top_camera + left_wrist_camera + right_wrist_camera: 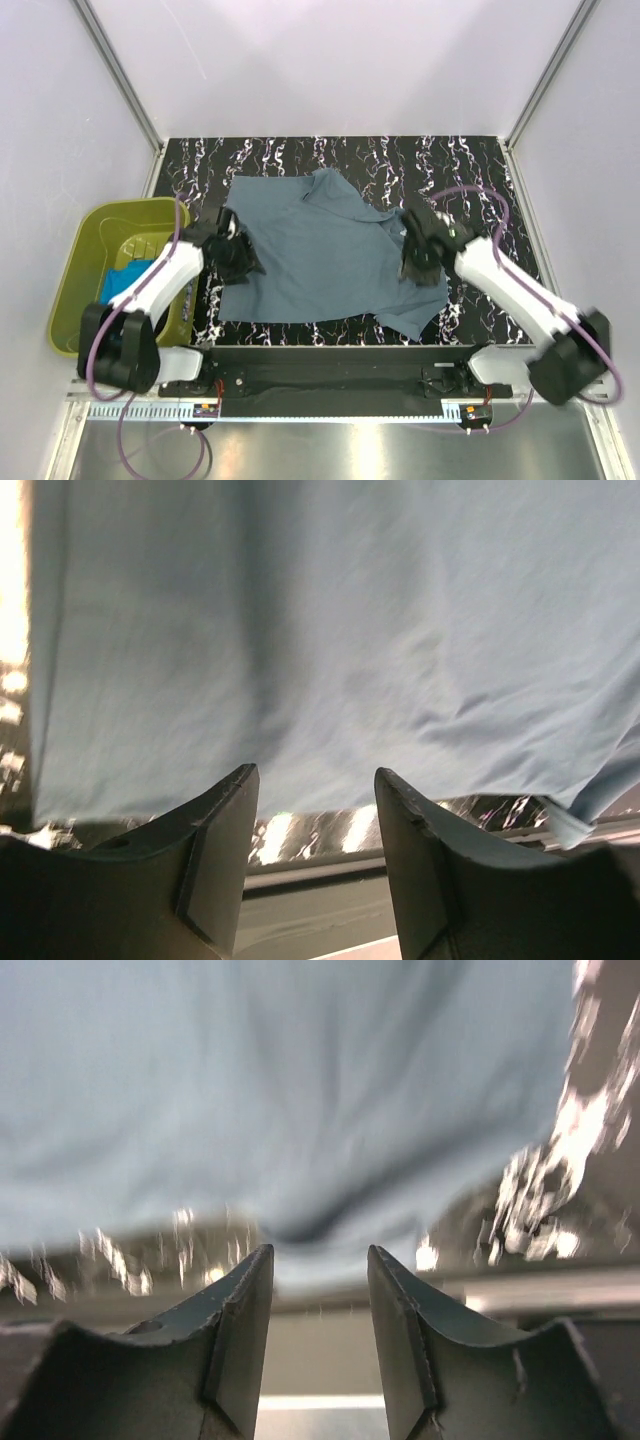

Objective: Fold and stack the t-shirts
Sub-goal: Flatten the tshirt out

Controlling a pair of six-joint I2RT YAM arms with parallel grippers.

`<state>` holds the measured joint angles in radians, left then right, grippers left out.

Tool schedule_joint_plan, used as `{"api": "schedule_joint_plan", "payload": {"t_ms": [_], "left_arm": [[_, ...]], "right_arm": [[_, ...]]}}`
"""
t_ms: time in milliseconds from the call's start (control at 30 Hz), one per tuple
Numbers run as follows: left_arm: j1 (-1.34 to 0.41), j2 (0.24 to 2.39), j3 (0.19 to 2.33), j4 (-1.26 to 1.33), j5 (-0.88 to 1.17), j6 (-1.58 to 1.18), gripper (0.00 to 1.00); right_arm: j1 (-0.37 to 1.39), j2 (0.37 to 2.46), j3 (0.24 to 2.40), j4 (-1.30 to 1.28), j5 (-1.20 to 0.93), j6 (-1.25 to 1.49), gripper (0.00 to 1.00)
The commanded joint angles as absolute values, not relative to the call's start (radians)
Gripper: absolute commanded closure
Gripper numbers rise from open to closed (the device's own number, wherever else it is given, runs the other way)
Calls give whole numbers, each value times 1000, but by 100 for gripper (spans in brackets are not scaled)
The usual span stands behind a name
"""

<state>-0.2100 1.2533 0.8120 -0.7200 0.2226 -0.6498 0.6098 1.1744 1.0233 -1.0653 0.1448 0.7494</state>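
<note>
Top external view: the grey-blue t-shirt lies spread out, not folded, in the middle of the black marbled worktop. One sleeve points to the far side and the near right corner hangs toward the front edge. The left fingers are over the shirt's left edge and the right fingers are over its right edge, near the sleeve. From this height I cannot tell if they touch the cloth. An olive-green tub stands to the left of the worktop, beside the left arm, w/ a turquoise t-shirt crumpled inside.

Left wrist view: the left fingers stand apart and nothing is btw. them. The grey-blue t-shirt fills the upper part of the picture. Its edge runs just beyond the fingertips, and a thin strip of worktop shines below that edge.

Right wrist view: the picture is blurred. The right fingers are also spread, w/ no cloth in the gap. The grey-blue t-shirt is just ahead of the tips. The worktop shows on the right side and below the cloth's edge.
</note>
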Motion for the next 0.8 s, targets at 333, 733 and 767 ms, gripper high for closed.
{"api": "schedule_joint_plan", "payload": {"t_ms": [333, 733, 767], "left_arm": [[-215, 1729, 1156, -657, 236, -626, 43], [-204, 2043, 1428, -664, 247, -612, 43], [-201, 2074, 1446, -666, 248, -612, 43]], "right_arm": [[354, 1795, 1414, -850, 37, 422, 48], [219, 2012, 1417, -703, 116, 459, 55], [192, 2046, 1446, -701, 126, 459, 55]]}}
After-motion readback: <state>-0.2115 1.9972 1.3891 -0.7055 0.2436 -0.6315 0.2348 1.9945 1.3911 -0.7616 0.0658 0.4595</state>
